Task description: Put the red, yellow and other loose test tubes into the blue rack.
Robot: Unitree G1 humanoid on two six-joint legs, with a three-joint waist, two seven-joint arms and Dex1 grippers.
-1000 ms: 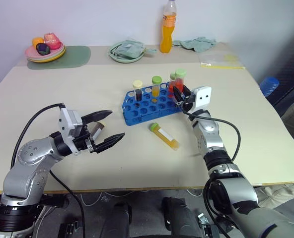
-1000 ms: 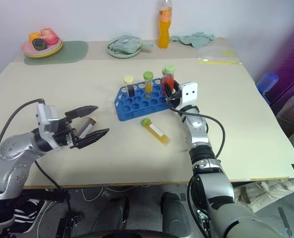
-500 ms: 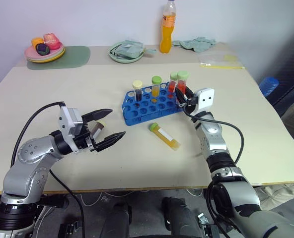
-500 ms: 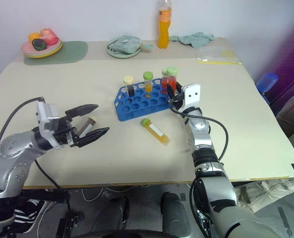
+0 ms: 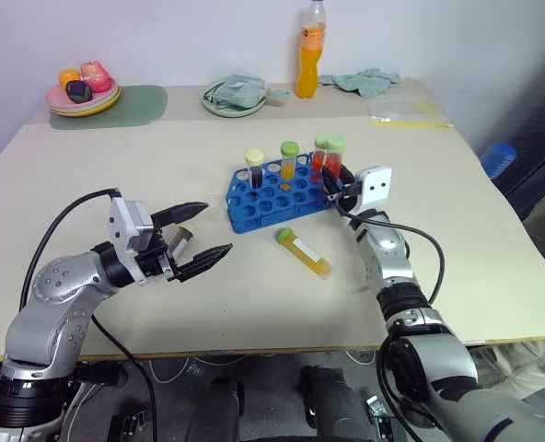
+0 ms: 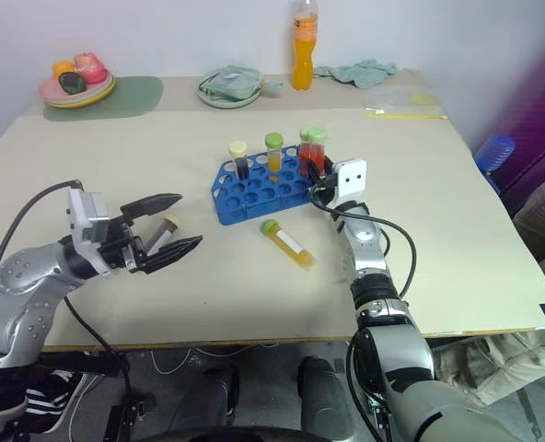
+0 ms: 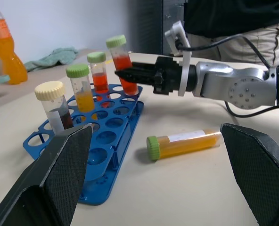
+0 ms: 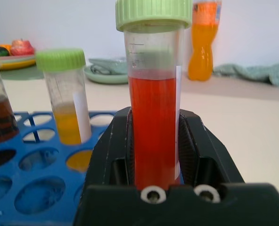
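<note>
The red tube (image 8: 153, 122), clear with a green cap, stands upright between the two black fingers (image 8: 191, 150) of the right gripper (image 5: 339, 180), which pinch it on both sides. It sits at the right end of the blue rack (image 5: 277, 195), over the holes toward the rack's near edge; whether its base is already seated in a hole cannot be told. Just beside it a second red tube with a green cap (image 5: 320, 155) stands in the rack. Further along the far row stand a tube of yellow-orange liquid with a green cap (image 5: 290, 161) and a tube of dark brownish liquid with a cream cap (image 5: 255, 169). The rack lies near the middle of the worktop (image 5: 162, 147), turned a little at an angle.

On the worktop just in front of the rack a yellow tube (image 5: 304, 251) with a green cap and a white label lies on its side, apart from the rack and from both grippers.

The left gripper (image 5: 199, 234) hovers over the worktop well to the left of the rack, its fingers spread wide and empty. Another tube with a cream cap (image 5: 182, 241) lies on the worktop just behind those fingers.

Along the far edge of the worktop stand an orange drink bottle (image 5: 313, 51), a pale green dish holding a folded cloth (image 5: 236, 95), and a green cloth (image 5: 365, 81). At the far left corner a plate of toy fruit (image 5: 82, 90) rests on a green mat (image 5: 125, 107). A clear plastic bag (image 5: 409, 115) lies near the far right corner.
</note>
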